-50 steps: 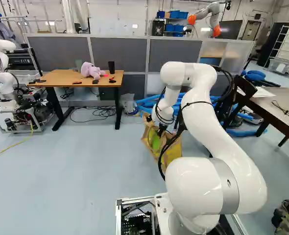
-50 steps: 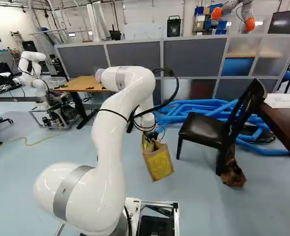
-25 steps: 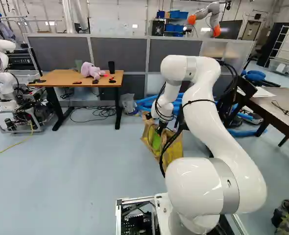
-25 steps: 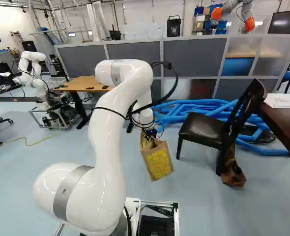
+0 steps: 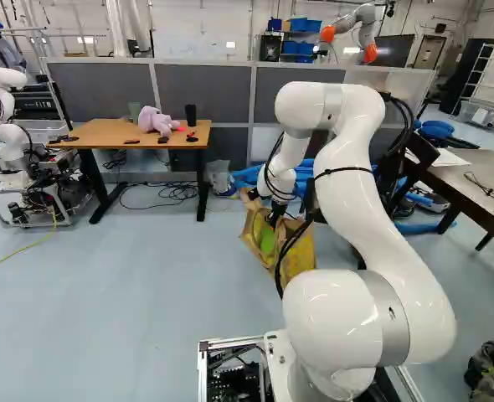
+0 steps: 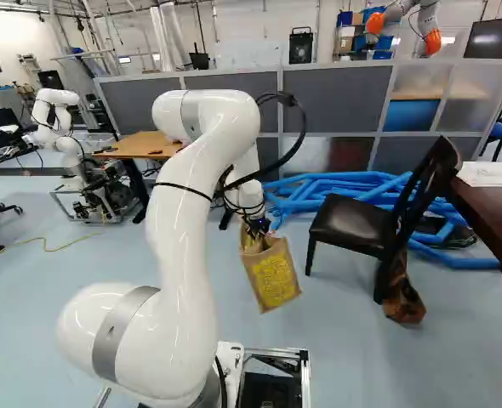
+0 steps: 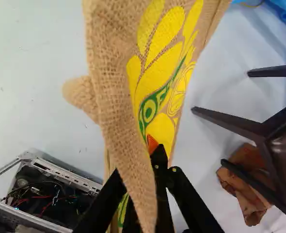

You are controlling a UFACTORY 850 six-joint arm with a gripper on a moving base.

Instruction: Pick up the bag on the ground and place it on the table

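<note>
The burlap bag (image 6: 273, 276) with a yellow print leans to one side; whether its bottom touches the floor I cannot tell. My gripper (image 6: 258, 227) is at its top, and in the left base view the gripper (image 5: 275, 215) is over its open mouth, where something green shows. In the wrist view the gripper (image 7: 150, 151) is shut on the fabric of the bag (image 7: 116, 87), which runs between the fingers and hides one of them; one orange pad (image 7: 152, 144) shows. The wooden table (image 5: 105, 130) stands beyond, left of the bag in the left base view.
A pink plush toy (image 5: 154, 120) and a black cup (image 5: 191, 114) stand on the wooden table. Right of the bag are a black chair (image 6: 347, 223) and a dark table (image 6: 489, 202). Blue tubes (image 6: 319, 191) lie behind. Another robot (image 5: 6, 126) stands far left.
My arm's elbow has risen, and the gripper has moved slightly up. The bag's top edge has been drawn up a little with it, while its bottom has hardly moved. The base has stayed put.
</note>
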